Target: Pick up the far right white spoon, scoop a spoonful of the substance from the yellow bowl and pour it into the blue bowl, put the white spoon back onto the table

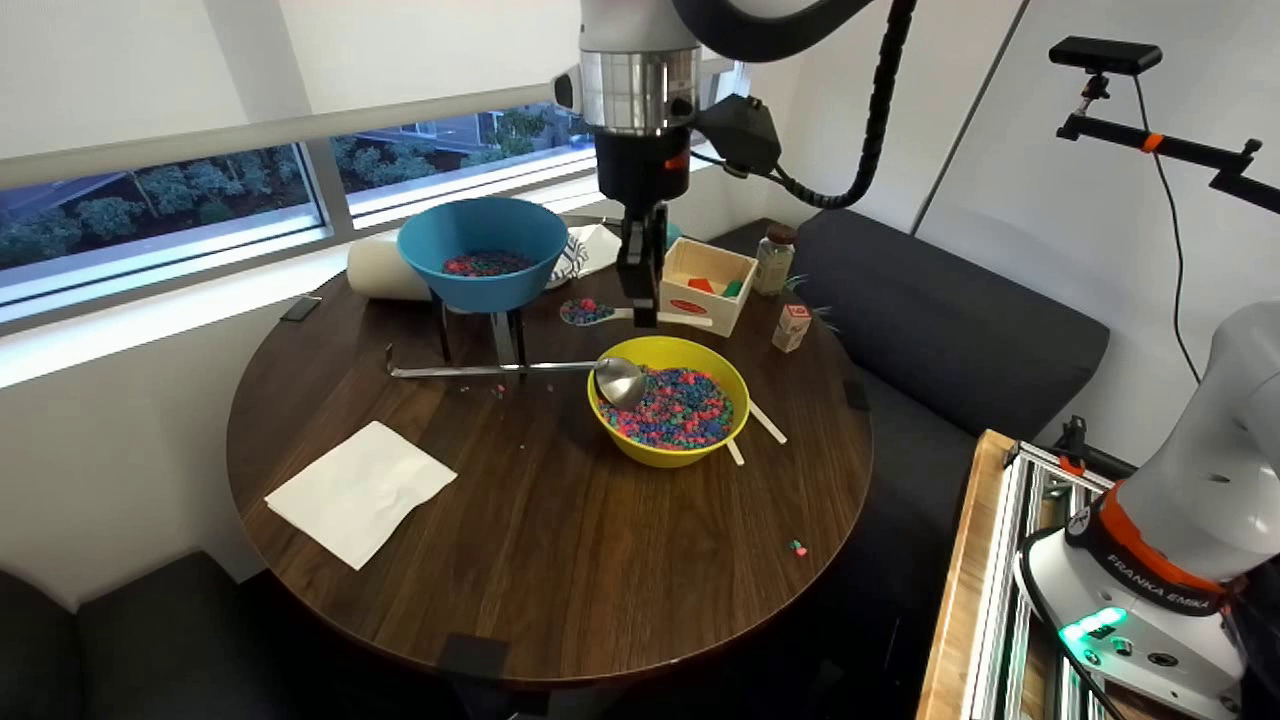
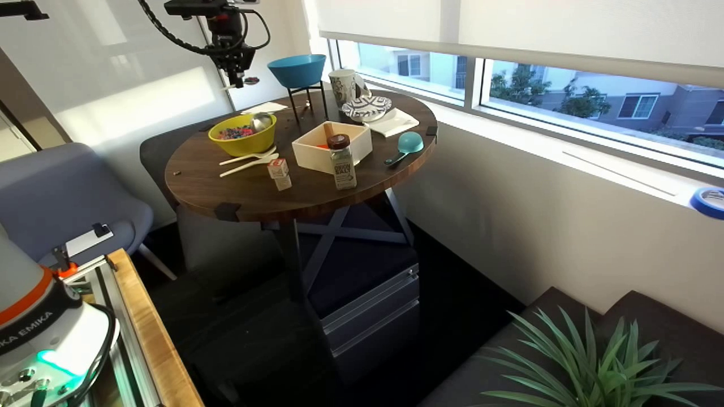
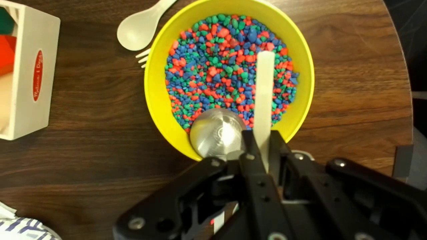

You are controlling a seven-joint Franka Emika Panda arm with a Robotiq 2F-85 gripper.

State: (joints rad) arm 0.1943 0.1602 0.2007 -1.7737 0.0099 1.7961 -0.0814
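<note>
Holding the white spoon (image 3: 264,96): gripper (image 3: 262,136) has both fingers (image 3: 276,146) clenched on the thin handle, one on each side.
White spoon, place: in the air, well above the yellow bowl (image 3: 158,103) and apart from it, roughly over it.
Load: heap of the substance (image 1: 585,312) in the spoon's bowl end; scoop looks done, pour not yet.
Spill risk: any wrist roll, or the slim handle turning between the fingers, likely drops pieces onto the table (image 1: 560,560) around the yellow bowl. Loose pieces (image 1: 798,548) lie there, well apart from it.
Blue bowl risk: blue bowl (image 1: 490,292) sits on a stand (image 1: 503,335) to one side of the yellow bowl, and higher. Too low an approach could knock its rim or rock the stand; clearance cannot be told.
Ladle risk: ladle (image 1: 621,383) rests with its cup in the yellow bowl, handle running out toward the stand. A low swing might snag it and jolt the yellow bowl.
Spoon, long axis: near level in both exterior views.
Spoon, pointing: loaded end roughly toward the blue bowl's side of the yellow bowl, free handle end the opposite way. Wrist view shows that handle end against the yellow bowl; gripper hides the loaded end.
</note>
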